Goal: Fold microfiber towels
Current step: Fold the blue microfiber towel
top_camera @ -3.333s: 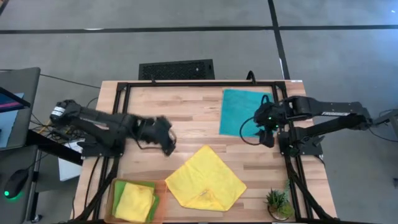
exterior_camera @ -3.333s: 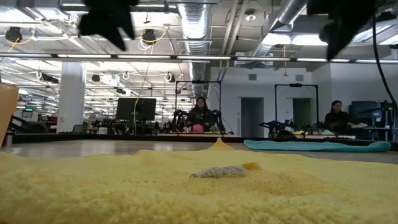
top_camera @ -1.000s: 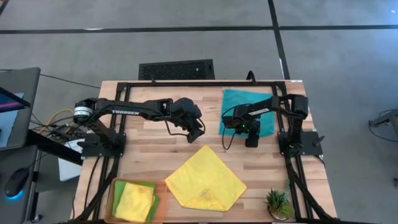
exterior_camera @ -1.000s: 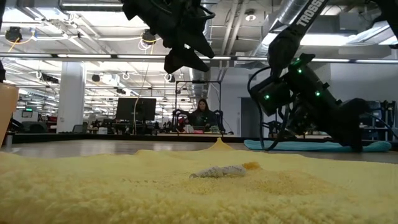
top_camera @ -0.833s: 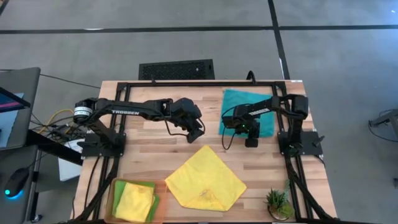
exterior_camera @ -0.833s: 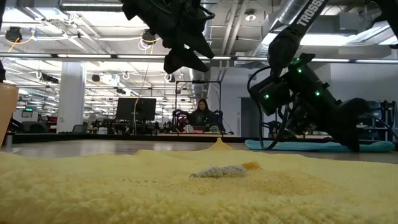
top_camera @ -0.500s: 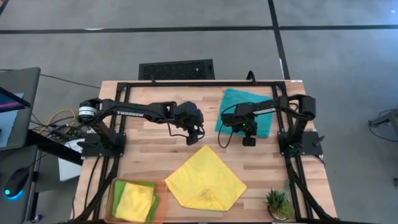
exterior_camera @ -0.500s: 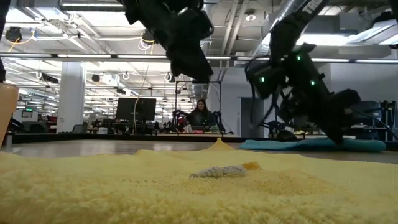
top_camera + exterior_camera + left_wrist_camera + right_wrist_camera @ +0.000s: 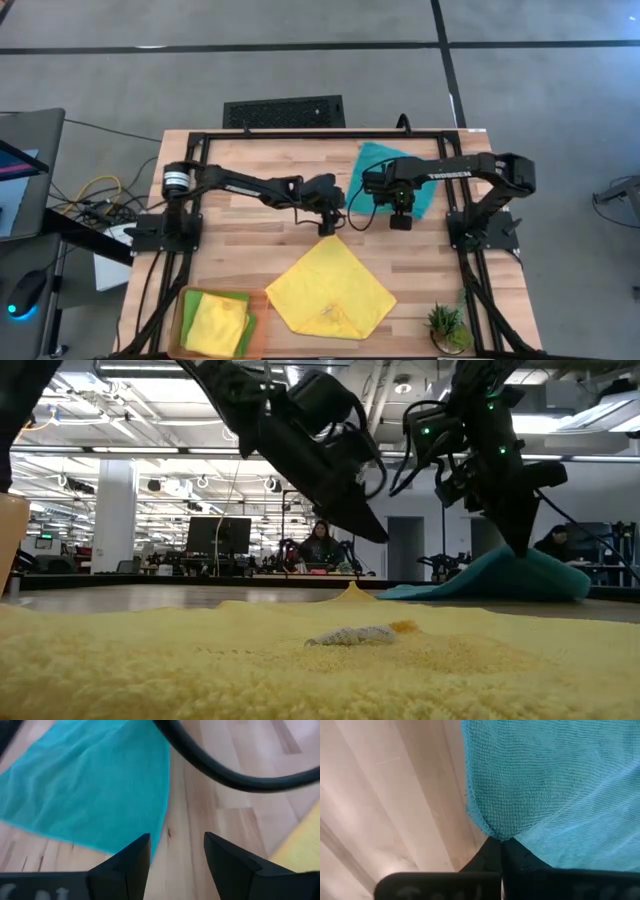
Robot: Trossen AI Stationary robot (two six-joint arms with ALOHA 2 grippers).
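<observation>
A teal microfiber towel (image 9: 424, 203) lies at the table's far right, and my right gripper (image 9: 399, 222) is shut on its near edge. In the low view it rises in a peak (image 9: 520, 560) to the fingers. A yellow towel (image 9: 330, 285) lies spread flat at the table's near middle, one corner pointing to the far side. My left gripper (image 9: 329, 224) hovers open just above that far corner, touching nothing. Its wrist view shows the open fingers (image 9: 175, 852) over bare wood between the teal towel (image 9: 100, 785) and the yellow one (image 9: 300, 850). My right gripper pinches the teal towel's hemmed near edge (image 9: 490, 834) between its two fingers, which come from above, pointing down. That edge is raised off the table and the cloth slopes down from the fingers; the rest of the towel (image 9: 470, 588) still lies on the wood.
An orange tray (image 9: 188, 300) at the near left corner holds a folded yellow towel on a green one (image 9: 215, 322). A small potted plant (image 9: 447, 325) stands at the near right. A black frame (image 9: 320, 133) runs around the table. People sit in the room beyond.
My right gripper has shut on the teal towel's near edge and risen, drawing that edge up into a peak while the far part stays on the table. My left gripper has sunk toward the table's right, to hover near the yellow towel's far corner, rolling as it went.
</observation>
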